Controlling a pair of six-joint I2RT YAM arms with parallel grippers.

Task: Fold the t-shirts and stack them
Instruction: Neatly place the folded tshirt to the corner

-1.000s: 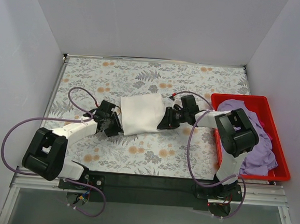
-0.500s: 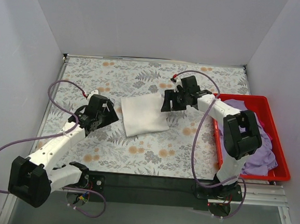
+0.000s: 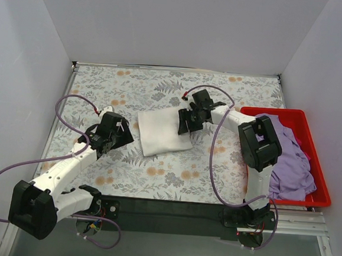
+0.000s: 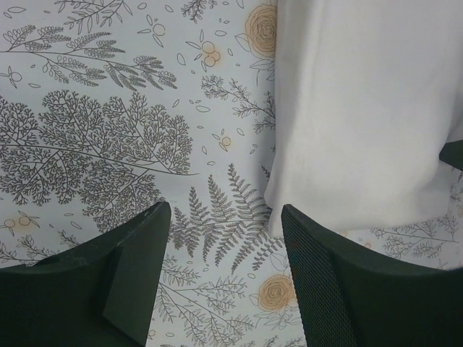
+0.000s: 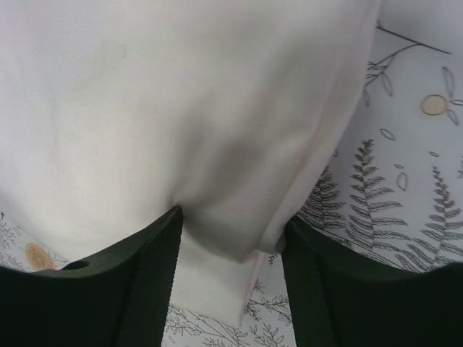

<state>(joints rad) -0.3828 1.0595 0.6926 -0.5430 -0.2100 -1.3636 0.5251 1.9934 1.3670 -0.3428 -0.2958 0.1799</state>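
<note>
The white t-shirt [image 3: 162, 130] lies folded in a rough square on the floral cloth, graphic hidden. It also shows in the left wrist view [image 4: 362, 108] and the right wrist view [image 5: 181, 94]. My right gripper [image 3: 183, 124] is at the shirt's right edge, its jaws wide apart with a bunched fold of white cloth between them [image 5: 231, 217]. My left gripper [image 3: 127, 137] is open and empty just left of the shirt's near-left corner, over bare cloth [image 4: 226, 213]. The lavender t-shirt [image 3: 287, 161] lies crumpled in the red bin.
The red bin [image 3: 279, 111] stands at the table's right edge. The floral tablecloth [image 3: 133, 83] covers the table. White walls close in the back and both sides. Both arms' purple cables loop over the cloth.
My left gripper has pulled back left from the white shirt's edge. My right gripper moved toward the back along the shirt's right edge. The shirt lies flatter.
</note>
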